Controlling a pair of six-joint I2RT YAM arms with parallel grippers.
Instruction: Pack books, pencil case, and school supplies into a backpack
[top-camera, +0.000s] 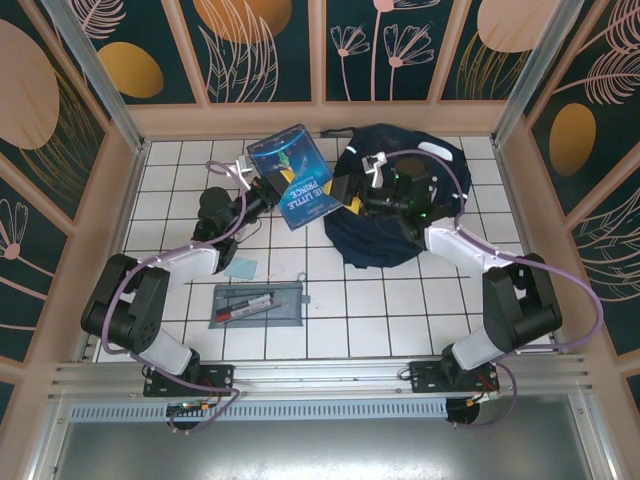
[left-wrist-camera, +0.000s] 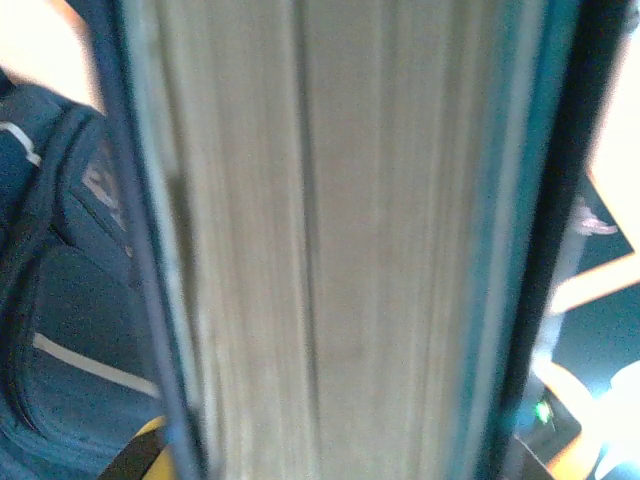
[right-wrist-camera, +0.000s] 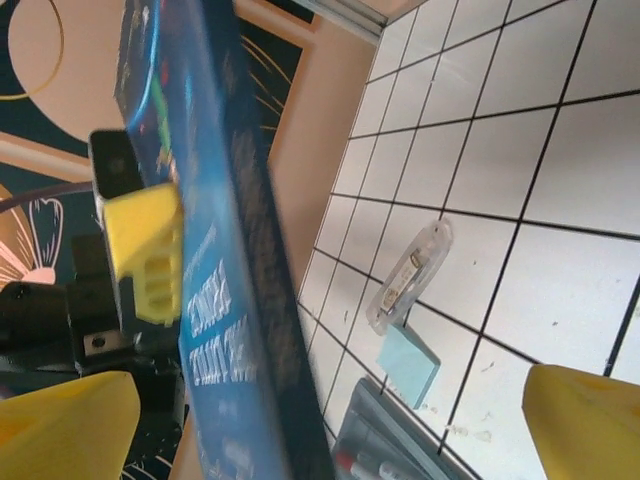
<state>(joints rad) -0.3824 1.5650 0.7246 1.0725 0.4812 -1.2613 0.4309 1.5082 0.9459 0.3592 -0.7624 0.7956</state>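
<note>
Pressed close to the left wrist camera, the page edge of the book (left-wrist-camera: 330, 240) is seen clamped in the left tool (top-camera: 263, 184), a yellow finger pad (right-wrist-camera: 150, 250) being set flat against the blue cover, so that the book is held tilted over the far part of the table (top-camera: 340, 320), just beside the backpack (top-camera: 375, 240). The right tool (top-camera: 350, 197) is held wide open over the backpack, facing the book. Nearer the arm bases, the translucent strip (right-wrist-camera: 410, 275), the pale blue-green square (top-camera: 241, 268) and the pencil case (top-camera: 258, 303) are seen lying flat on the table, the square between the other two.
</note>
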